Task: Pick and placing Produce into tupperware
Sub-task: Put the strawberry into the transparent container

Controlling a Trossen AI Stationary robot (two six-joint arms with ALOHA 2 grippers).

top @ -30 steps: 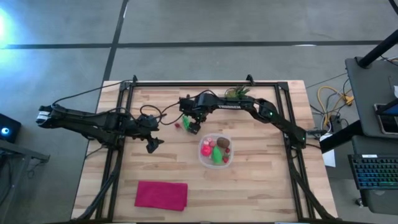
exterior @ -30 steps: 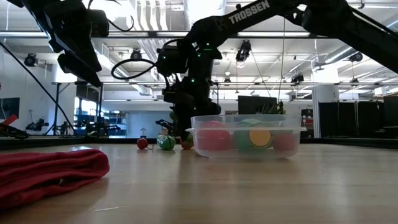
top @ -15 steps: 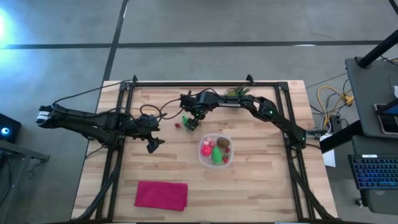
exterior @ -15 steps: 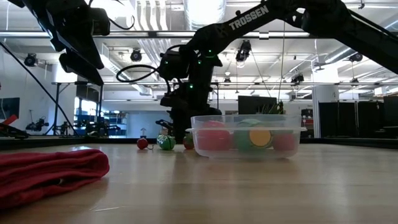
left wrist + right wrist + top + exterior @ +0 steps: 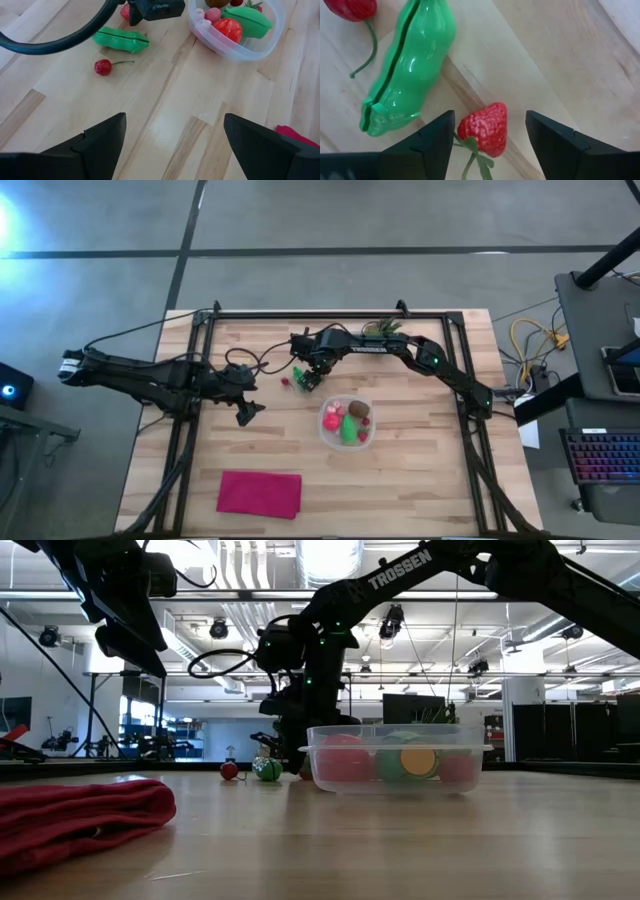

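My right gripper [image 5: 490, 140] is open, low over the table just left of the tupperware [image 5: 346, 421]. A red strawberry [image 5: 484, 129] lies on the wood between its fingers, close to one and well clear of the other. A green pea pod [image 5: 410, 70] and a cherry [image 5: 350, 7] lie just beyond. The clear tupperware [image 5: 235, 30] stands on the table and holds pink, red, green and brown produce. My left gripper [image 5: 245, 412] is open and hovers left of the group, touching nothing.
A magenta cloth [image 5: 259, 492] lies near the table's near edge, left of centre. A potted green plant [image 5: 382, 328] stands at the far edge behind the right arm. Black frame rails run along the table's left and right sides. Bare wood lies between cloth and tupperware.
My right gripper has shifted a little toward the table's far edge, over the strawberry. The produce, the tupperware and my left arm have stayed where they were.
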